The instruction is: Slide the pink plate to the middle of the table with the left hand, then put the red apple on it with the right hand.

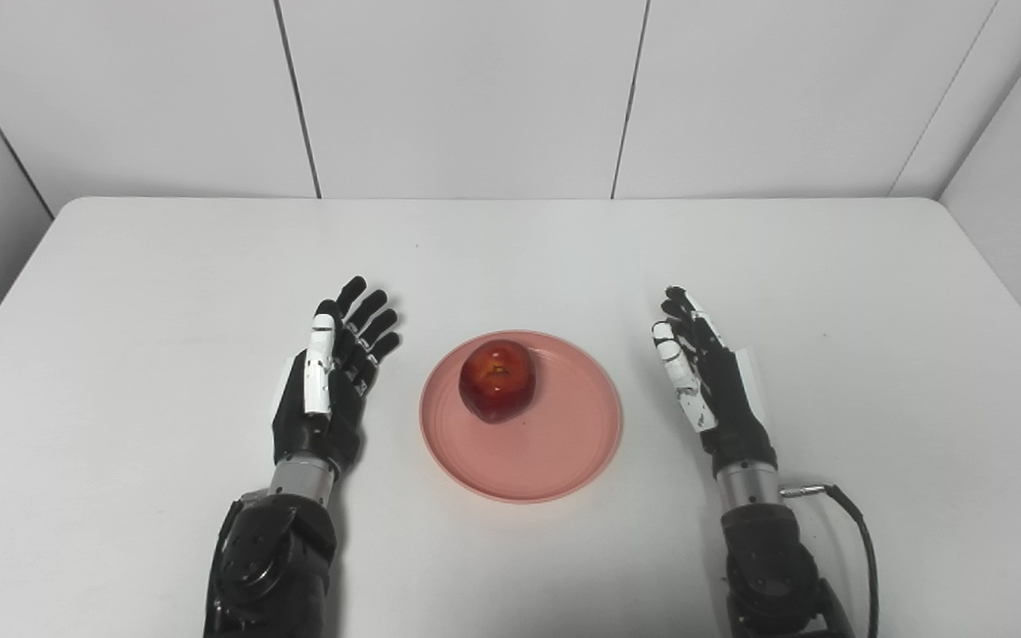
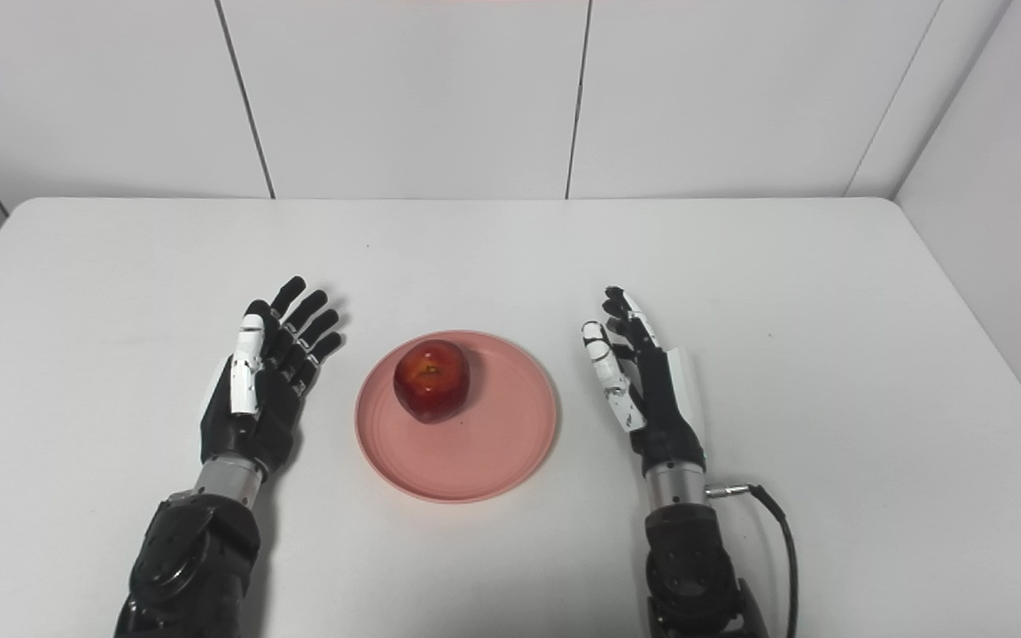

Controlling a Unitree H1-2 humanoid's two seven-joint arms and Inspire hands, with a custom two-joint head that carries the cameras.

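Pink round plate (image 1: 555, 461) sits mid-table, glossy red apple (image 1: 497, 379) on it; left hand (image 1: 333, 377) and right hand (image 1: 705, 377) rest spread and empty; task looks done.

No text, label, brand, number or sign can be read anywhere, whether on the plate (image 1: 555, 452), apple (image 1: 497, 379), hands or tabletop (image 1: 510, 257).

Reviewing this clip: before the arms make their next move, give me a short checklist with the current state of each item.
1. Red apple rests on the pink plate: ok.
2. Plate near the middle of the table, between both hands: ok.
3. Left hand open, holding nothing, clear of the plate: ok.
4. Right hand open, released the apple, clear of the plate: ok.
5. Apple centred on the plate: not ok, it sits toward the far left part.
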